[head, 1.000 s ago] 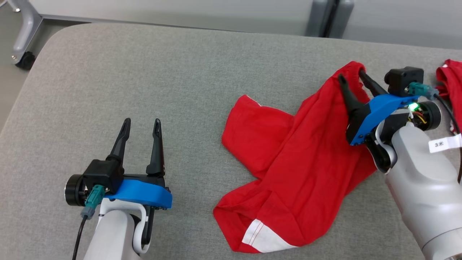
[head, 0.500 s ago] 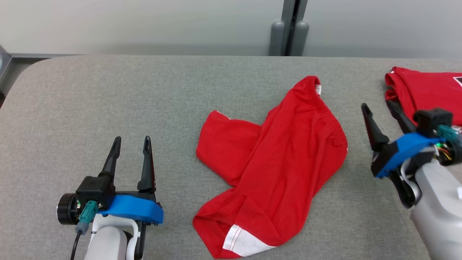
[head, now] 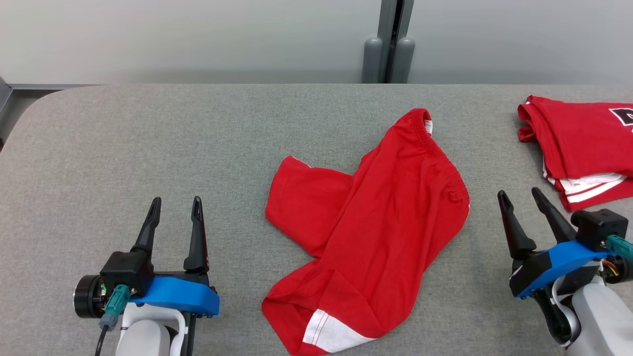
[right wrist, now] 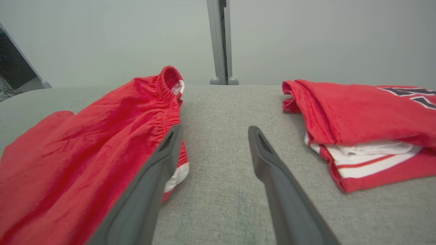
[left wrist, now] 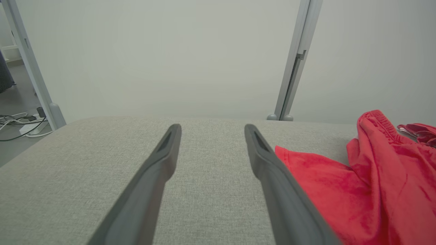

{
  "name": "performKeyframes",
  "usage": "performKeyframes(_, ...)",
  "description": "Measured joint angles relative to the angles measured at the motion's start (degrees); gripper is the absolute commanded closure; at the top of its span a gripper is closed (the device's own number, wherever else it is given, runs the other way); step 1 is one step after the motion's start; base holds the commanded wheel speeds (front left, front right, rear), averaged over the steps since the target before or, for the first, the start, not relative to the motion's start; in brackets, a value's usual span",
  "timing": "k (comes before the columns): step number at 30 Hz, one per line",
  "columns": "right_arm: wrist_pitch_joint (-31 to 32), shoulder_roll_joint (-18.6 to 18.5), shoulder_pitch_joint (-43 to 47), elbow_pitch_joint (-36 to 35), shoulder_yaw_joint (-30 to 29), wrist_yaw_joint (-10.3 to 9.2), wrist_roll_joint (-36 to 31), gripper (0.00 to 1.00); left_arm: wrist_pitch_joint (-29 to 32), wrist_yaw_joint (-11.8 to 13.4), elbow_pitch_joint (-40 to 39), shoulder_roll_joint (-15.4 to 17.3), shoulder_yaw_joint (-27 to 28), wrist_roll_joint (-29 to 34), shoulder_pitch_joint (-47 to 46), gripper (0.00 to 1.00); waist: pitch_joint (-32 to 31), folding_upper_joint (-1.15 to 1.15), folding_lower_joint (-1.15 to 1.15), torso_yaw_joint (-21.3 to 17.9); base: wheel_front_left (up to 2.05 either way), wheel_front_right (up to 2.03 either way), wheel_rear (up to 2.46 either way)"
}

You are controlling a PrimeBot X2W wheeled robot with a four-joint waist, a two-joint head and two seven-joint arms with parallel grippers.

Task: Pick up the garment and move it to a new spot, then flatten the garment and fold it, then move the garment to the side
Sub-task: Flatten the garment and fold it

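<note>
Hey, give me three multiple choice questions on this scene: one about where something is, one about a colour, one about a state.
1. Where does the folded pile lie relative to the red garment?
A. To the robot's right
B. To the robot's left
C. On top of it

2. What colour is the band at the garment's near hem?
A. Blue
B. White
C. Yellow

3. How is the right hand?
A. Shut on the garment
B. Shut on the pile
C. Open, holding nothing

Answers: 1 A, the pile sits near the table's right edge, apart from the garment. 2 B, the band is white. 3 C, it stands open over bare table.
</note>
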Motion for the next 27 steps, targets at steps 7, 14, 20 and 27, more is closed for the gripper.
performKeyframes(7,4.5,1.5,0.8,-3.1,-0.3,0.00,-1.9,0.00,0.0,-0.1,0.0,0.0,-0.4,0.3,-0.5,0.00,0.8,0.00,0.00,1.1,0.00,0.00,0.00)
performKeyframes(14,6.8,2.8,-0.8,2.4,-0.4,0.00,-2.4,0.00,0.0,-0.4,0.0,0.0,-1.2,0.2,-1.3,0.00,2.3,0.00,0.00,2.8,0.00,0.00,0.00)
performKeyframes(20,5.8,3.9,-4.2,9.3,0.9,0.00,-2.6,0.00,0.0,-0.3,0.0,0.0,-1.8,-0.3,-1.9,0.00,3.7,0.00,0.00,4.2,0.00,0.00,0.00)
performKeyframes(27,3.9,5.6,-6.7,13.6,4.2,0.00,-1.0,1.00,0.0,0.0,0.3,0.0,-2.3,-0.7,-2.4,0.00,4.0,0.00,0.01,4.4,0.00,0.00,0.00)
